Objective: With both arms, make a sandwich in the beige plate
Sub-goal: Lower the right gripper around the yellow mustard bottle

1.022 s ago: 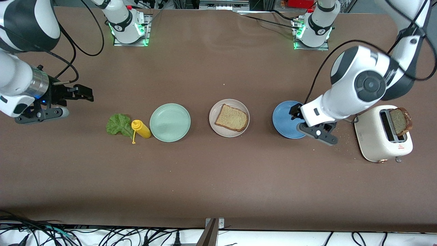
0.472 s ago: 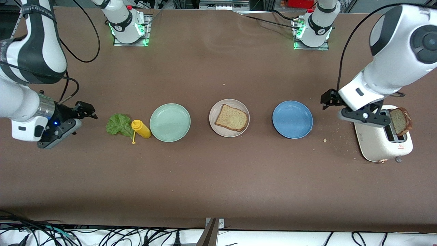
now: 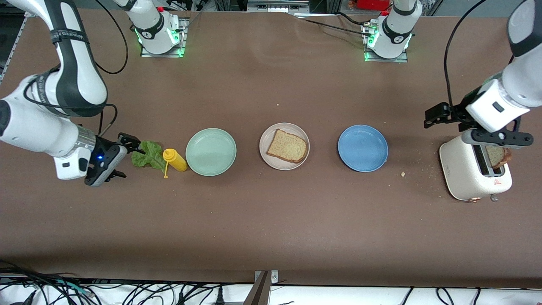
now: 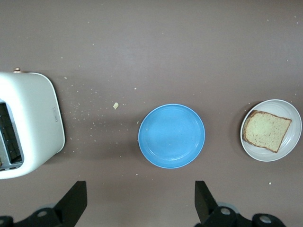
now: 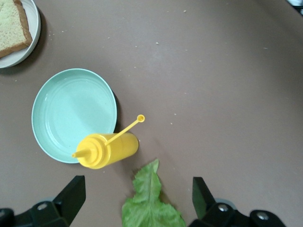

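Front view: right gripper (image 3: 123, 156), fingers apart, hangs over the lettuce leaf (image 3: 148, 155); left gripper (image 3: 436, 115), fingers apart, at the toaster's (image 3: 465, 173) ten o'clock.

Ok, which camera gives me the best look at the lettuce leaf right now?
The front view: the whole lettuce leaf shows there, flat on the table beside the yellow bottle, with the right hand open at its edge. The right wrist view cuts off its lower part. The left wrist view misses it.
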Controlling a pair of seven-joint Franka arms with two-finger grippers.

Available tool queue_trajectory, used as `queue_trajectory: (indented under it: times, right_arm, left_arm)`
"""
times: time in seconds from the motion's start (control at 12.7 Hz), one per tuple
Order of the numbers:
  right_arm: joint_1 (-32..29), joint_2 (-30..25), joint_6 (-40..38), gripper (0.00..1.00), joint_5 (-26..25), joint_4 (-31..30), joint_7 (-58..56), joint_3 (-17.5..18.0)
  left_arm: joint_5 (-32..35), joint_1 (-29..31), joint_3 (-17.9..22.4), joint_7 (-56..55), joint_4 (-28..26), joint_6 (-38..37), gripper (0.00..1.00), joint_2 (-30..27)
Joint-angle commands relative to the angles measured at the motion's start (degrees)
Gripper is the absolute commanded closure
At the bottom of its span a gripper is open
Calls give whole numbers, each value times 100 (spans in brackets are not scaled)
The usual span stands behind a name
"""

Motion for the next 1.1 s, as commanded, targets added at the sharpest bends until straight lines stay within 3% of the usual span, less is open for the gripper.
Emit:
queue_trajectory:
  times: [0.0,0.16,0.31,0.55,1.02]
  right_arm:
    - [-37,-49,246,0,178,-228,-360,52]
    - [-37,-189,107,0,204,-315,-919,52]
    - [-237,-304,71,0,413,-613,-1954,43]
    - [-616,-234,27,0,1686,-1114,-3905,43]
    - [-731,-67,-114,0,2873,-1922,-5744,43]
  left_arm:
    - [101,-609,597,-65,-428,27,0,-496]
    - [322,-655,582,-82,-744,150,0,-715]
    - [323,-646,546,-65,-649,142,0,-637]
    - [323,-663,502,-74,-649,133,0,-637]
    - [323,-654,511,-74,-649,124,0,-637]
